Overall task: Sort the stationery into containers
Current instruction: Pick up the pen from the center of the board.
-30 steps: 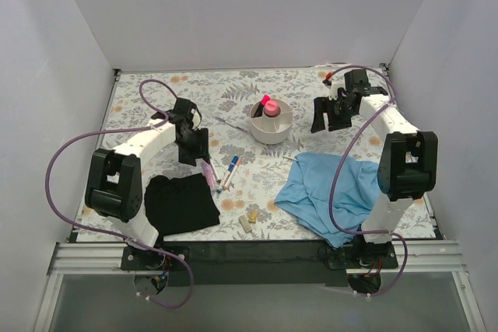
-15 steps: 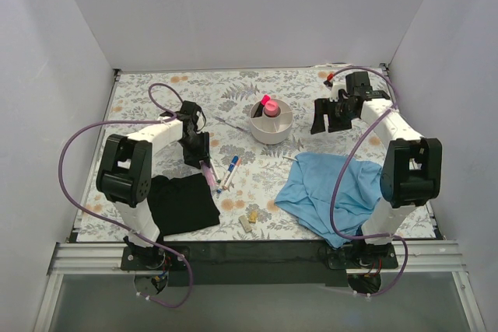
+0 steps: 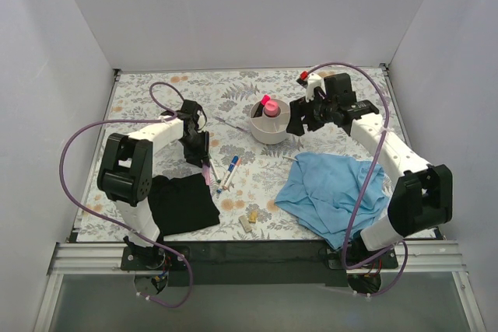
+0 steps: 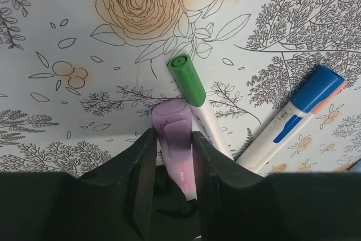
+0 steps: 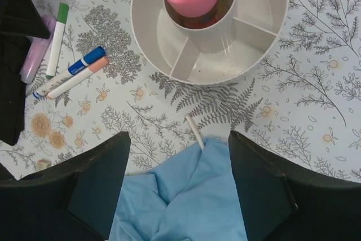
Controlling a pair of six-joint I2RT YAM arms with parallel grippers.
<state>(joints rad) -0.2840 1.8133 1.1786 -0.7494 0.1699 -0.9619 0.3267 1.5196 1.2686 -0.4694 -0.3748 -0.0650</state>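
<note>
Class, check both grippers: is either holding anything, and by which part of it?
The left gripper pinches the lilac marker between its fingers, just behind the rounded end. The right gripper is open and holds nothing.

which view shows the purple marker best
Left wrist: the purple marker sits centre frame, close up, between the jaws of the left gripper, its cap and body clear. Top external shows only a tiny purple sliver below that gripper. Right wrist catches it small at the left edge, partly hidden by the dark gripper.
</note>
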